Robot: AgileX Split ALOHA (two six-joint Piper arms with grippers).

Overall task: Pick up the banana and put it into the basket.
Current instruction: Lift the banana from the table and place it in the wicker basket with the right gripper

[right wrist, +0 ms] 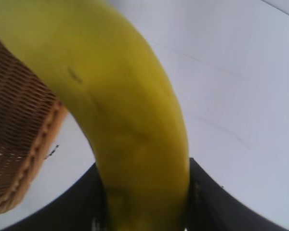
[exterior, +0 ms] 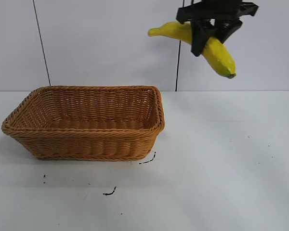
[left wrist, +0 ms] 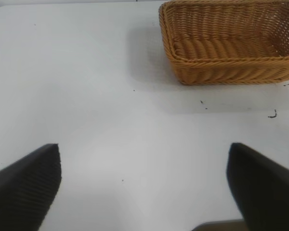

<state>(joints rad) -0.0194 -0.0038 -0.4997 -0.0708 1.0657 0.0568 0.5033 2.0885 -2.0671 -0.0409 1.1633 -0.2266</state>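
- Nearest the exterior camera: bare white table (exterior: pixel 221 183), carrying a few small dark marks just in front of the basket.
- Left: one basket (exterior: pixel 86 122), standing upright on the table, interior empty as far as visible.
- Left gripper (left wrist: pixel 144 185): hangs above the table with the basket ahead in its wrist view; fingers spread wide, holding nothing. Idle.
- Right: one banana (exterior: pixel 216 50), held high in the air, to the right of the basket and well above it, tilted with its green-tipped end down.
- Right gripper (exterior: pixel 209 36): clamped across the banana's middle; firm hold, judged from both views.
- Step in hand, judged: carry to the basket.
- Advice: travel left until over the basket's centre, turn the banana along the basket's long axis, lower close to the floor, then release.
- Count: one banana, one basket, two grippers.
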